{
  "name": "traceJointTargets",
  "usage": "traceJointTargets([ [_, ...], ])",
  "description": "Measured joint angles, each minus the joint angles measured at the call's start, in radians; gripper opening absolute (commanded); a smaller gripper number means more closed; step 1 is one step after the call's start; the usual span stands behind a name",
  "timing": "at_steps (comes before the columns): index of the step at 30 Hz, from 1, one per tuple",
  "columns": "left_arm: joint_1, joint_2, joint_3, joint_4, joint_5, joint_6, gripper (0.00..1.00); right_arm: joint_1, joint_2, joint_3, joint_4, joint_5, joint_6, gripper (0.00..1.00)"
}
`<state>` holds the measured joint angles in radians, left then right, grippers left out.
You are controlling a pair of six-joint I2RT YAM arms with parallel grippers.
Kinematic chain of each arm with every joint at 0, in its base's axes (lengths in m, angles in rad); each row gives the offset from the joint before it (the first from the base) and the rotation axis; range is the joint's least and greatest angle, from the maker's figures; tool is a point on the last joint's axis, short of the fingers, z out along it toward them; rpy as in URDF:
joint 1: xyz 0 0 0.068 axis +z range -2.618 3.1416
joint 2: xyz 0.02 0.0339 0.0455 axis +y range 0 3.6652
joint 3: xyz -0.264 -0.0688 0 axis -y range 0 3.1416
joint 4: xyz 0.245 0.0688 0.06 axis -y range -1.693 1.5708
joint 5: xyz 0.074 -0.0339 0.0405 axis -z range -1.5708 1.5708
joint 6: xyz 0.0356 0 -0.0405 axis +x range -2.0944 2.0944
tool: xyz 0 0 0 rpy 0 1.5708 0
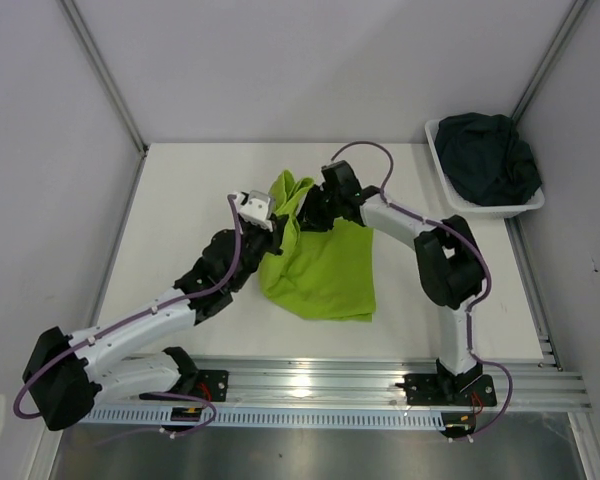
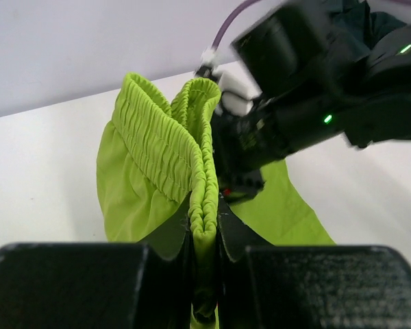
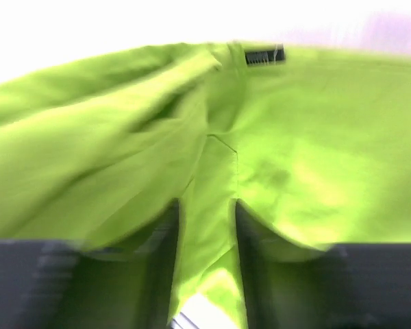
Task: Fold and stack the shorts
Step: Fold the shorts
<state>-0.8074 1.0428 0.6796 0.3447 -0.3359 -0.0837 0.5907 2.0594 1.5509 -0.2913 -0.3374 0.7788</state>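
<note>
The lime green shorts lie mid-table, their near part flat and the waistband end lifted. My left gripper is shut on the gathered elastic waistband, which stands up folded in front of it. My right gripper is right beside it on the same raised fabric; in the right wrist view its fingers stand apart with a strip of green cloth lying loosely between them. The dark navy-teal shorts sit bunched in the basket.
A white mesh basket stands at the table's far right corner. White walls close in the table on the left, back and right. A metal rail with both arm bases runs along the near edge.
</note>
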Motion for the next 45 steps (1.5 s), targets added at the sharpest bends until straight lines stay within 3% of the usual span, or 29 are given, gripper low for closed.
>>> traceJointTargets([
  [5, -0.036, 0.031, 0.018, -0.012, -0.044, 0.024, 0.15, -0.062, -0.136, -0.065, -0.019, 0.016, -0.040, 0.51],
  [11, -0.083, 0.071, 0.030, -0.015, -0.090, 0.048, 0.15, -0.172, -0.355, -0.269, -0.095, 0.070, -0.124, 0.57],
  [18, -0.140, 0.134, 0.043, -0.011, -0.141, 0.059, 0.16, -0.240, -0.545, -0.518, -0.121, 0.096, -0.203, 0.47],
  [24, -0.208, 0.260, 0.109, -0.003, -0.203, 0.059, 0.15, -0.242, -0.562, -0.619, -0.077, -0.016, -0.206, 0.42],
  [27, -0.241, 0.337, 0.146, 0.002, -0.237, 0.058, 0.15, -0.215, -0.562, -0.617, -0.042, -0.042, -0.203, 0.37],
  [36, -0.331, 0.436, 0.167, 0.056, -0.325, 0.084, 0.15, -0.207, -0.445, -0.516, -0.008, -0.065, -0.196, 0.34],
  [42, -0.388, 0.467, 0.167, 0.123, -0.340, 0.167, 0.25, -0.220, -0.336, -0.452, 0.005, -0.079, -0.201, 0.32],
  [43, -0.393, 0.468, 0.167, 0.125, -0.338, 0.173, 0.40, -0.222, -0.325, -0.448, 0.006, -0.080, -0.204, 0.32],
  [45, -0.398, 0.472, 0.174, 0.114, -0.320, 0.183, 0.53, -0.225, -0.308, -0.447, 0.011, -0.079, -0.208, 0.31],
])
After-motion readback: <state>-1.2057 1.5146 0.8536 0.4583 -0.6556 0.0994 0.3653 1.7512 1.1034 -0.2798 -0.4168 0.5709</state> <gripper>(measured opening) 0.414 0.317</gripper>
